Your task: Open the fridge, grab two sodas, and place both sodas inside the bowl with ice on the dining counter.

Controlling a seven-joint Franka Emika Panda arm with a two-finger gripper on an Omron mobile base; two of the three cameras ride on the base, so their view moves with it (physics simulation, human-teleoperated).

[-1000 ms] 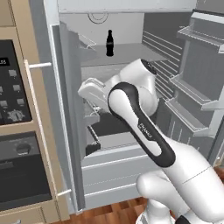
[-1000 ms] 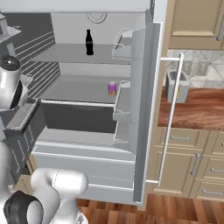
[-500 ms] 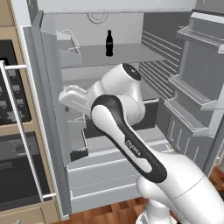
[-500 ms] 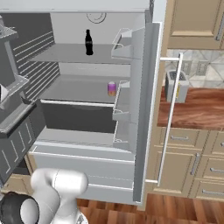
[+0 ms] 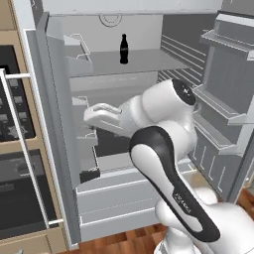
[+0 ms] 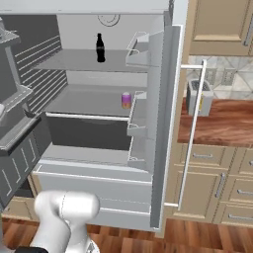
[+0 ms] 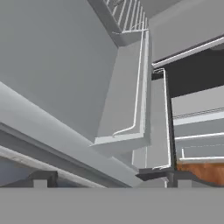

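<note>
I am standing in front of the fridge (image 6: 99,148) with both of its doors swung wide, so the opening step looks done and the first grab is what I am working toward. My gripper (image 7: 109,177) is spread wide and holding nothing; its two dark tips are showing at the bottom of the hand view, pointing at the inner face and shelf bins of the left door (image 5: 59,139) (not at any drink yet). From the left base view my hand (image 5: 101,115) is reaching low on the left side of the fridge, just beside those bins.

The sodas are both waiting inside. The dark bottle (image 6: 100,48) is standing upright on the top shelf (image 6: 74,62), toward the back and near the middle. The purple can (image 6: 126,100) is sitting on the shelf below, close to the right door's bins (image 6: 141,116). The two are well apart, one shelf between them.

My judgement is that the next move calls for swinging the hand away from the left door, turning it to face the shelves, and bringing the open jaws level around one drink before closing. The can sits lower and may be the easier first pick; the bottle's slim neck and height make it easier to tip.
</note>
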